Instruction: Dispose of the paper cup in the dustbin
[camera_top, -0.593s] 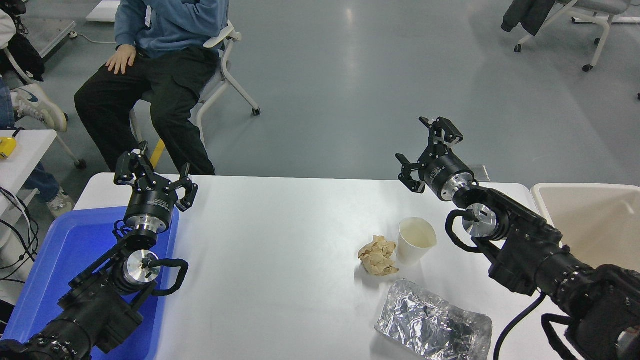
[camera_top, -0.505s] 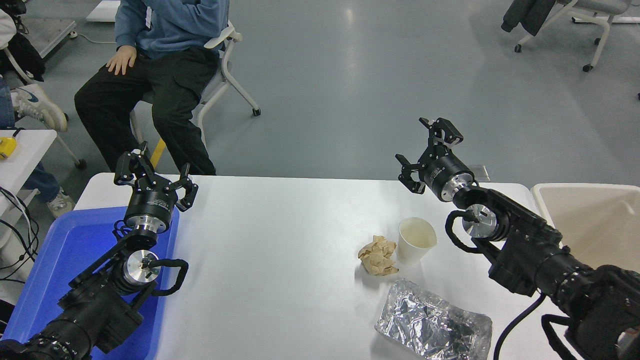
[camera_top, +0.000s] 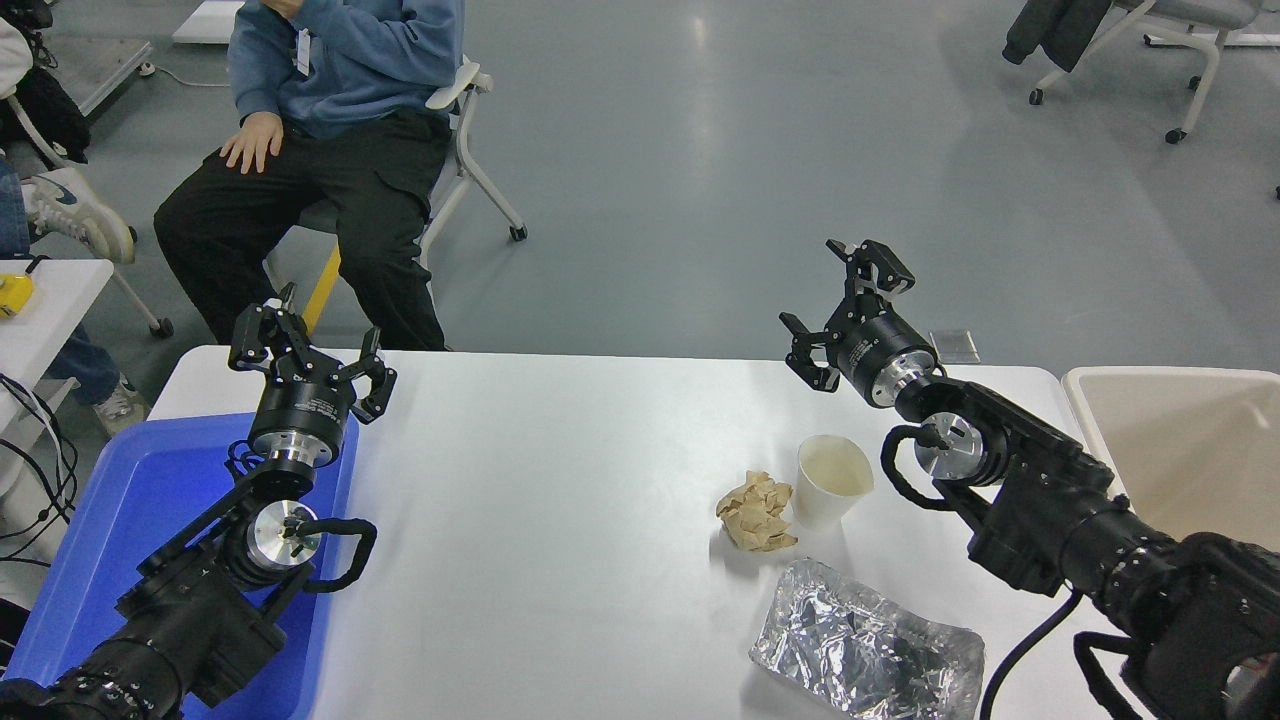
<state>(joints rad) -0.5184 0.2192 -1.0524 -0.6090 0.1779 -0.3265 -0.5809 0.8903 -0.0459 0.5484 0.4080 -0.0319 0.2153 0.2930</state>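
Beyond the upright paper cup (camera_top: 833, 482) the right gripper (camera_top: 838, 305) hovers, fingers spread — dustbin (camera_top: 1180, 450) at right, left gripper (camera_top: 305, 345) parked, splayed.

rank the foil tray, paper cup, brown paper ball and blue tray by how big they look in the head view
1. blue tray, by far the largest, though partly hidden under the left arm and cut off at the edge.
2. foil tray.
3. and 4. paper cup and brown paper ball look about alike; not ranked.

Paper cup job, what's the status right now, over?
Right gripper open, empty, beyond the paper cup. Left gripper open, parked. Cup upright on table, paper ball touching it; dustbin at right.
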